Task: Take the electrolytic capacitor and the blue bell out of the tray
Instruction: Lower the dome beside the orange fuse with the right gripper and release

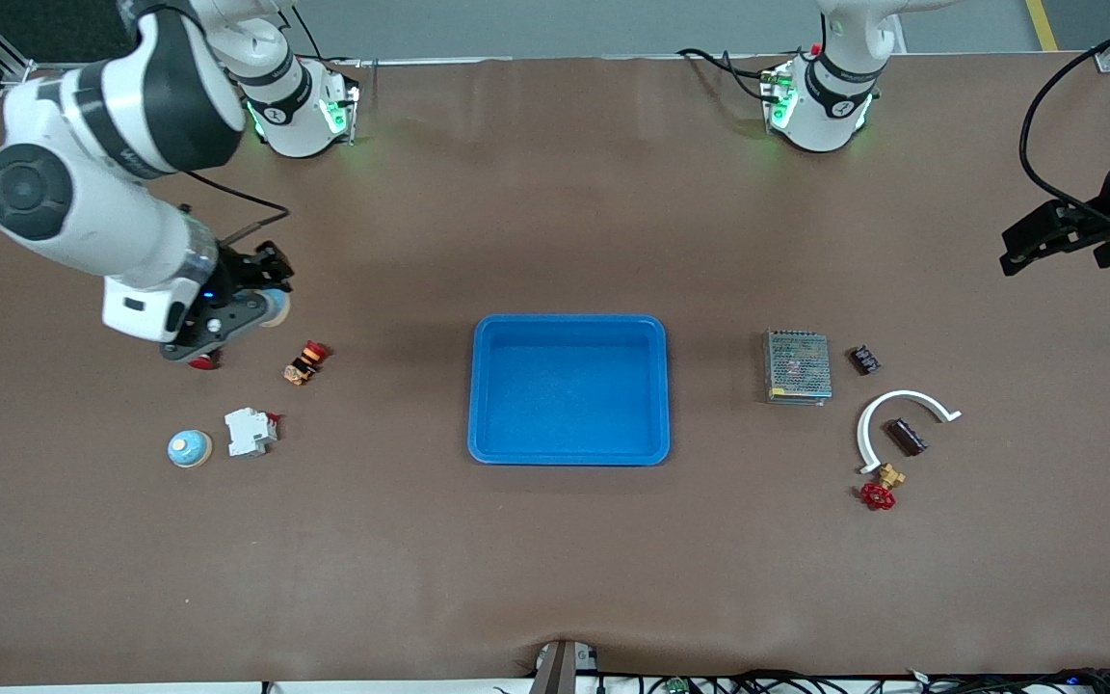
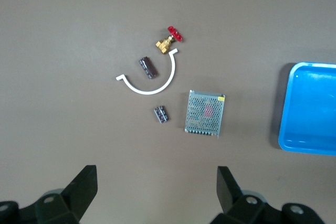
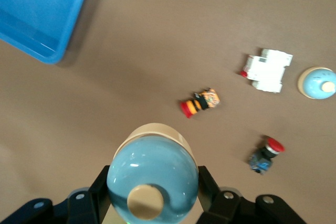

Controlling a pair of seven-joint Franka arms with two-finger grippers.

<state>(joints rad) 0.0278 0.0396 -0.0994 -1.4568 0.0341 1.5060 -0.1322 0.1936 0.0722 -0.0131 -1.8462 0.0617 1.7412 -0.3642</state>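
Bell lifted by one arm, capacitors left on the table

A blue bell is clamped in the right gripper. The left gripper is held spread wide above two dark capacitors, which lie below it.

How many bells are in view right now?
2. One bell is held in the right gripper above the table; the other bell sits beside the white breaker.

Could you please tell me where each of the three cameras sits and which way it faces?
Front view: high across the table, facing both arm bases, over the blue tray.
Left wrist view: looks down past the open left gripper at the white arc.
Right wrist view: looks down past the right gripper, shut on a bell.
All three share the tray.
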